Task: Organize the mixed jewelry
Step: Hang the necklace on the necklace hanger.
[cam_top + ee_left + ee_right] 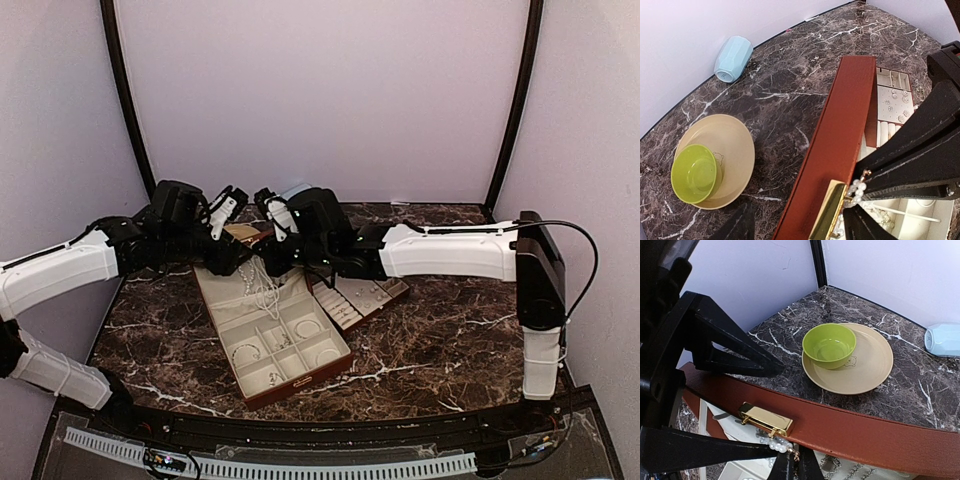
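The pearl bead strand (776, 444) was pinched at its clasp end by the clenched right claw (795, 466), at the lower middle of the right wrist view. That spot was just below the gold latch (765, 420) on the reddish-brown lid (865, 437). In the top view the strand was seen hanging toward the lower frame, its long axis nearly vertical. Its loose end pointed into the open jewelry case (297, 383) on the counter (440, 330). The left claw (782, 412) was spread, one finger either side of the lid's rim, and no grip was seen. The strand's top lay just beside its lower fingertip, but the right arm was judged nearer.
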Robot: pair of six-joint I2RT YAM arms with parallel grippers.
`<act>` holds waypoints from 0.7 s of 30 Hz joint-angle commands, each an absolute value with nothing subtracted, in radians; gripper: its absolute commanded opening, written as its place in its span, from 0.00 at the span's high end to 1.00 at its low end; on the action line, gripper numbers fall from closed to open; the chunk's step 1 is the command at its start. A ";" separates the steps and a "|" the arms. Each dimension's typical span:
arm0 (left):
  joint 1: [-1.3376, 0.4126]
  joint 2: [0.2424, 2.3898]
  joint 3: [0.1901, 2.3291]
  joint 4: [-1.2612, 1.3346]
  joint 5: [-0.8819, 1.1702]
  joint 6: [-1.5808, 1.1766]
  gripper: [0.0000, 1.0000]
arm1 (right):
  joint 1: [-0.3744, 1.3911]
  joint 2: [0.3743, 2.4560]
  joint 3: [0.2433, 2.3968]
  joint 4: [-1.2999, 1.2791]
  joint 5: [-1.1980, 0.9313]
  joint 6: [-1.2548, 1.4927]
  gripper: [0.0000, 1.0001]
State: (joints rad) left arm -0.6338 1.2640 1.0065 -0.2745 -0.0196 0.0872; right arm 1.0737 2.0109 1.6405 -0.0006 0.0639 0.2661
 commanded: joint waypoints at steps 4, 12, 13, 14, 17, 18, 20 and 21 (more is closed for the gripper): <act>-0.636 1.256 0.968 -0.291 -0.013 0.081 0.46 | 1.084 2.036 1.697 0.005 0.063 0.260 1.00; -0.635 1.236 0.949 -0.272 0.034 0.081 0.59 | 1.084 2.056 1.717 -0.031 0.076 0.270 1.00; -0.636 1.232 0.946 -0.270 0.038 0.082 0.59 | 1.084 2.056 1.717 -0.033 0.079 0.272 1.00; -0.636 1.231 0.945 -0.268 0.046 0.083 0.59 | 1.085 2.054 1.714 -0.037 0.082 0.274 1.00; -0.636 1.224 0.936 -0.264 0.069 0.094 0.57 | 1.084 2.047 1.704 -0.037 0.098 0.284 1.00; -0.636 1.222 0.934 -0.260 0.081 0.096 0.56 | 1.085 2.046 1.703 -0.038 0.102 0.285 1.00; -0.636 1.215 0.926 -0.254 0.097 0.102 0.55 | 1.084 2.048 1.706 -0.045 0.104 0.288 1.00; -0.637 1.209 0.922 -0.249 0.099 0.105 0.55 | 1.084 2.048 1.708 -0.048 0.104 0.291 1.00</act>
State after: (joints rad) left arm -0.6319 1.2240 0.9638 -0.2306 0.0273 0.1089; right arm 1.0756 2.0460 1.6852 -0.0544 0.0822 0.2722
